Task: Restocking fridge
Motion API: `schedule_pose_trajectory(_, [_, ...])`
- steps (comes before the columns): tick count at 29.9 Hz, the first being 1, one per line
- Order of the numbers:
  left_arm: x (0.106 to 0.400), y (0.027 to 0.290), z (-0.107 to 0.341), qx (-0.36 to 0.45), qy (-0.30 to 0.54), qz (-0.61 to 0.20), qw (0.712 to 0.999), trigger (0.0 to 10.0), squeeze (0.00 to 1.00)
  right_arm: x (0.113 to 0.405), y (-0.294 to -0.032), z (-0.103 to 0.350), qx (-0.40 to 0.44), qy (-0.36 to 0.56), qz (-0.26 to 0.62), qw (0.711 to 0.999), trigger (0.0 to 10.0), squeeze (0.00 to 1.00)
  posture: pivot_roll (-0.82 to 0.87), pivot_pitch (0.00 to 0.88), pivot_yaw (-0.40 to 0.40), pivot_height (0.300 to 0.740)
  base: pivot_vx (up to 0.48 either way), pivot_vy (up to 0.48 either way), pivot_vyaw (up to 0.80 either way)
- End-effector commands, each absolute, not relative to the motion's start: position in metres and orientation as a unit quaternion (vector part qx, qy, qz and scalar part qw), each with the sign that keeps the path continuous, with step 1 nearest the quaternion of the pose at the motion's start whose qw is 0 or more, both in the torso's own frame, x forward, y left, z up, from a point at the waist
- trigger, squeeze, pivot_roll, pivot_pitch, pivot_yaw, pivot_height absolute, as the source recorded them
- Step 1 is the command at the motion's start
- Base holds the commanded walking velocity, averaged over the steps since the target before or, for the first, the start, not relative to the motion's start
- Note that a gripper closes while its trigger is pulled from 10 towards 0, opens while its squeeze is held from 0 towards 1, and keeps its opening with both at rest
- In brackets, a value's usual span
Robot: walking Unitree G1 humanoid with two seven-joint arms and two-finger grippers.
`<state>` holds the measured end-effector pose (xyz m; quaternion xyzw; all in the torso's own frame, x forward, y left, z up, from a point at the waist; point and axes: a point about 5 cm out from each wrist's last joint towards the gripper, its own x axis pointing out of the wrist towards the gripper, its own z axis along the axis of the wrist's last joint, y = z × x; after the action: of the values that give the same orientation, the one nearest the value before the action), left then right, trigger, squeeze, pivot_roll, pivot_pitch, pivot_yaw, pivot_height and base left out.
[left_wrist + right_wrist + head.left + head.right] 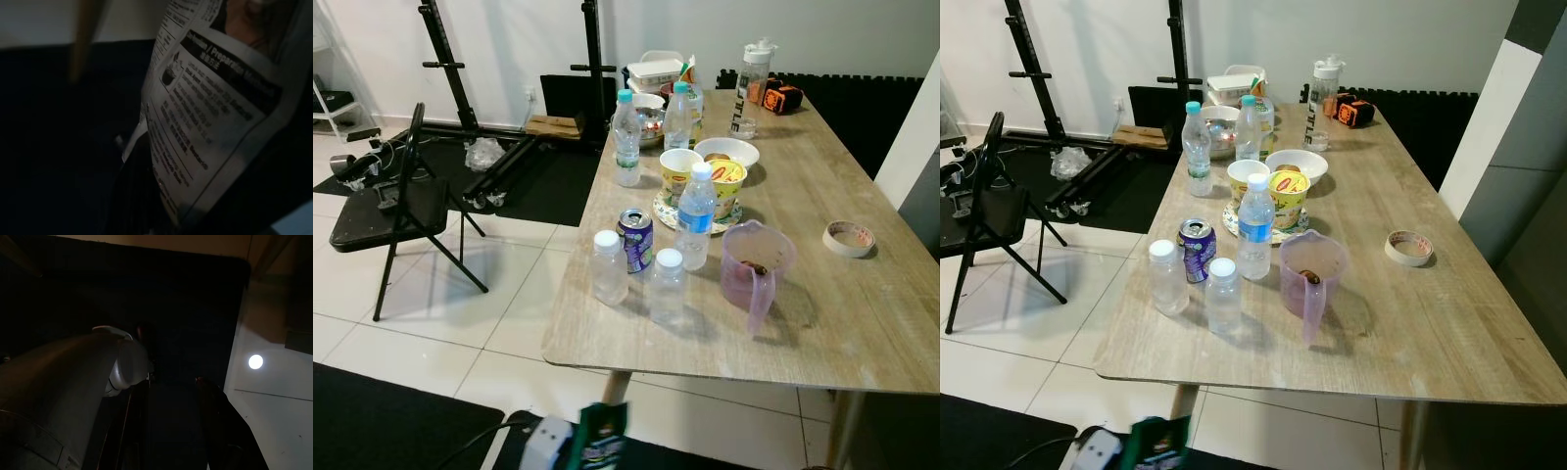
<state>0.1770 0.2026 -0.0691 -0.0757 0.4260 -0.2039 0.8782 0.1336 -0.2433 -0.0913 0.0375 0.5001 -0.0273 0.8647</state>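
Standing off from near end of wooden table (862, 323), looking down its length. Fridge not in sight, so step in hand reads as carry/transit w/ one item already picked up; rest of stock waits on table.

Left gripper (142, 196): low at bottom edge of head views, clamped on a green packet (602, 441). Left wrist view dark, but shows printed back panel of packet (210, 112) (prep-instruction text) standing up right against the black fingers. Prob. a noodle or snack pack, too dim to be sure. Packet upright, below table edge level, well apart from table items.

Right gripper (171, 431): arm hangs idle in shade. Two black fingers stand apart w/ nothing between them; silver arm shell beside, pale floor w/ a light spot beyond.

Table stock, near end: two small clear bottles w/ white caps (610, 266), purple can (634, 239) just behind, taller water bottle w/ blue label (695, 217), pinkish measuring jug (754, 266) to right. Mid-table: yellow cup noodle tubs on a plate (705, 181), white bowl (726, 152). Far end: more bottles, shaker bottle (751, 88). Tape roll (849, 238) alone on robot's right side. Folding chair (391, 211) on left, on tile.

Next move, as judged: turn to find fridge, keep hold on packet firm, keep it upright, mind chair legs and table corner when turning.
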Motion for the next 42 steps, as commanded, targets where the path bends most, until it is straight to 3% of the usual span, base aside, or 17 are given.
schedule_pose_trajectory(1, [0.176,0.206,-0.072,-0.102,0.420,-0.153,0.889,10.0,0.00,0.134,-0.244,-0.091,0.039,0.501,-0.033,0.864,10.0,0.00,-0.08,0.065,-0.006,0.740,0.000,0.000,0.00])
schedule_pose_trajectory(7, [0.163,0.228,-0.081,-0.106,0.438,0.015,0.893,10.0,0.00,0.134,-0.244,-0.091,0.037,0.501,-0.033,0.864,10.0,0.00,-0.08,0.057,-0.009,0.740,0.000,0.000,0.00])
schedule_pose_trajectory(12, [0.150,0.230,-0.088,-0.138,0.451,0.070,0.879,10.0,0.00,0.134,-0.244,-0.091,0.036,0.502,-0.034,0.863,10.0,0.00,-0.08,0.052,-0.011,0.740,-0.056,0.000,0.00])
schedule_pose_trajectory(23, [0.125,0.220,-0.100,-0.145,0.490,0.093,0.854,10.0,0.00,0.137,-0.246,-0.090,0.031,0.501,-0.032,0.864,10.0,0.00,-0.08,0.019,-0.015,0.740,-0.391,0.000,0.00])
schedule_pose_trajectory(42, [0.135,0.208,-0.099,-0.144,0.485,0.073,0.860,10.0,0.00,0.136,-0.246,-0.090,0.023,0.508,-0.033,0.860,10.0,0.00,-0.08,0.025,-0.017,0.740,-0.388,0.000,0.00])
